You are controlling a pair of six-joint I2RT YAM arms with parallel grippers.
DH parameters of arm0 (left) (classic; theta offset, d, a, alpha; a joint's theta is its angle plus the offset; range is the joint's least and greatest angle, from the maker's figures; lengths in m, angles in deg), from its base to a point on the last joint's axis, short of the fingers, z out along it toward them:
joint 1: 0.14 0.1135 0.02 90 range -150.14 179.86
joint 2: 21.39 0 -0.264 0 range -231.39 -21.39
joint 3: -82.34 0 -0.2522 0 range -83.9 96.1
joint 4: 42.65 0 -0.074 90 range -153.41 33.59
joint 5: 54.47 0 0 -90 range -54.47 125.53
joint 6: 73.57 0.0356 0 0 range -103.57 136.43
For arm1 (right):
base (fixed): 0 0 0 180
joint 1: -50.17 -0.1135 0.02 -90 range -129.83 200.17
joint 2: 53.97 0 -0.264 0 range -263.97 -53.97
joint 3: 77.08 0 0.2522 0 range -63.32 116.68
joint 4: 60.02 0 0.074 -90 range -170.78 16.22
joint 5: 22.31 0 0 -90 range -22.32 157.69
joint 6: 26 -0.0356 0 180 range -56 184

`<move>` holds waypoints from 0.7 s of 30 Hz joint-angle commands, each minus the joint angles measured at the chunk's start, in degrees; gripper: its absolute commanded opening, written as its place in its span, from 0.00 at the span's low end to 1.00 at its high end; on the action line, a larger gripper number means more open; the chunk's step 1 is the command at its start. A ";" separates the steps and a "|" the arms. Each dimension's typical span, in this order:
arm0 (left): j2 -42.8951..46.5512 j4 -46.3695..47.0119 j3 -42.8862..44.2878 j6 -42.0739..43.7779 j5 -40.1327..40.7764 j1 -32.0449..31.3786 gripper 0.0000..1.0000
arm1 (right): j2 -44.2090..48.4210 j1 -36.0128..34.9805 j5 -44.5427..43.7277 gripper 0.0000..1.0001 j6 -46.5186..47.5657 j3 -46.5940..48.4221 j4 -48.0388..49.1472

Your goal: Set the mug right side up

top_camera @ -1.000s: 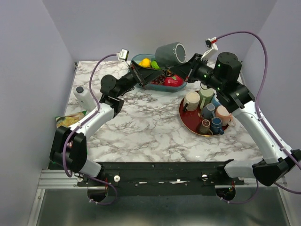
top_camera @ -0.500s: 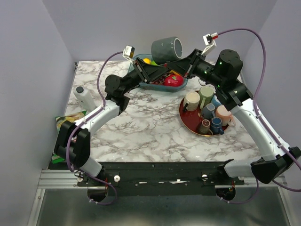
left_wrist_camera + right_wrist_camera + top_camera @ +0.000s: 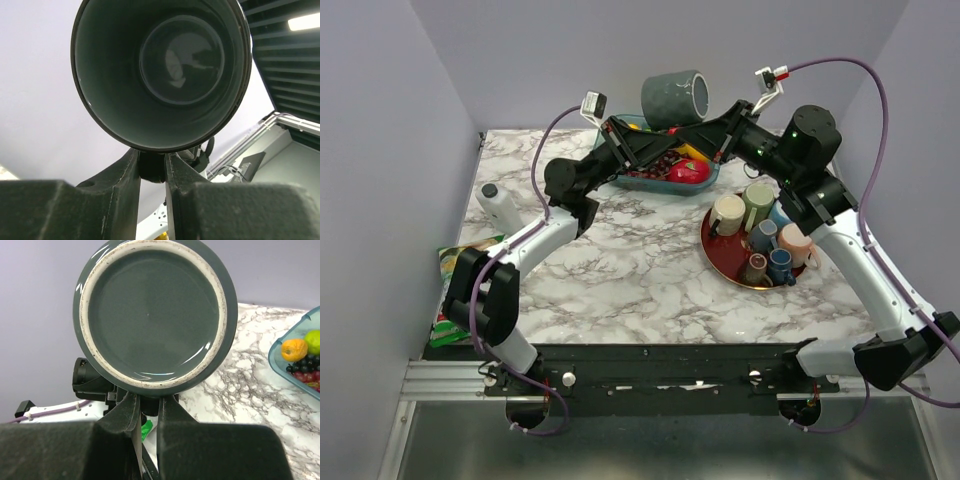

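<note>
The mug [image 3: 674, 98] hangs on its side above the table's far edge; beneath it, left gripper [image 3: 151, 167] and right gripper [image 3: 148, 410] both pinch its handle.

I run a left arm [image 3: 535, 240] and right arm [image 3: 865, 270] with white shells, black joints and purple cables [image 3: 875, 110]. The left gripper [image 3: 151, 160] and right gripper [image 3: 148, 402] are matte black.

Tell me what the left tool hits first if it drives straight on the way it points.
The dark grey mug: the left tool has its handle pinched. Just beyond, seemingly, comes the right tool, gripping the same handle from the opposite side.
</note>
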 commanded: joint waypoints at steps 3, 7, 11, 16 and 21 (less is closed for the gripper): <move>-1.13 6.31 4.01 -1.73 -0.28 -0.11 0.10 | 0.07 -0.36 6.40 0.01 0.88 -1.99 4.53; -0.52 4.39 4.10 0.90 -0.37 -0.03 0.00 | -0.72 -0.36 6.14 0.01 1.32 -2.17 3.66; 1.50 -1.32 2.78 6.16 -0.10 0.06 0.00 | -1.07 -0.36 3.42 0.06 3.16 -2.17 0.32; 5.80 -12.98 1.38 16.18 1.12 0.42 0.00 | -1.16 -0.36 -2.38 0.61 3.87 -2.34 -3.38; 11.07 -28.72 2.07 32.14 3.93 0.77 0.00 | -1.16 -0.27 -6.85 0.81 4.40 -2.78 -5.57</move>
